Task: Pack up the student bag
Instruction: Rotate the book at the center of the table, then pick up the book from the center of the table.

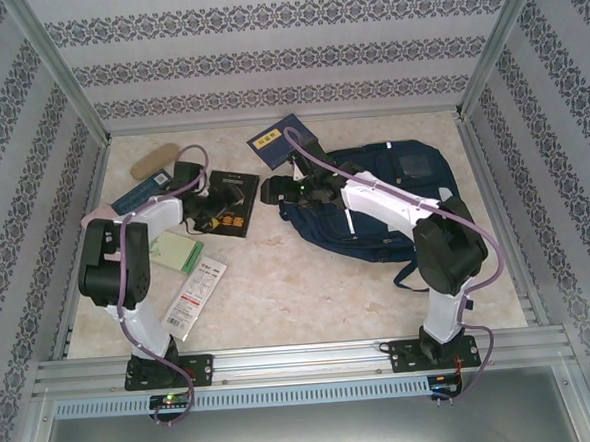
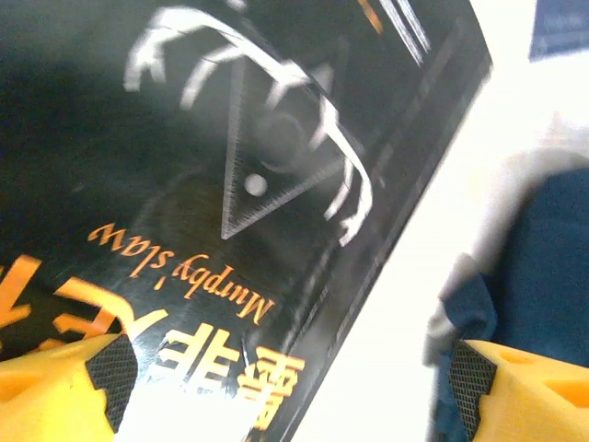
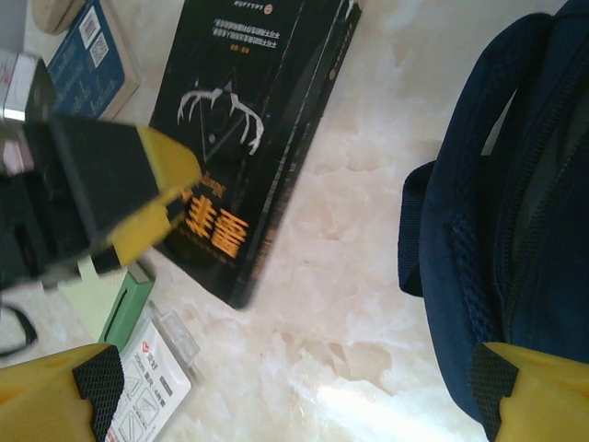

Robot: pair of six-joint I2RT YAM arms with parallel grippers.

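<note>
The student bag (image 1: pixel 403 189), a navy-blue backpack, lies on the right half of the table; it also shows in the right wrist view (image 3: pixel 515 212) and the left wrist view (image 2: pixel 552 267). A black book (image 1: pixel 235 190) with orange lettering lies left of it. My left gripper (image 1: pixel 214 211) hovers open over the black book's (image 2: pixel 184 184) right edge, nothing between its fingers. My right gripper (image 1: pixel 271 192) stands open over bare table between the black book (image 3: pixel 258 120) and the bag's left edge, holding nothing. The left gripper's yellow finger (image 3: pixel 138 184) shows in the right wrist view.
A blue book (image 1: pixel 280 139) lies behind the bag. At the left are another blue book (image 1: pixel 138 195), a tan pouch (image 1: pixel 153 160), a green notebook (image 1: pixel 177 253) and a white packet (image 1: pixel 194 297). Metal rails and patterned walls enclose the table.
</note>
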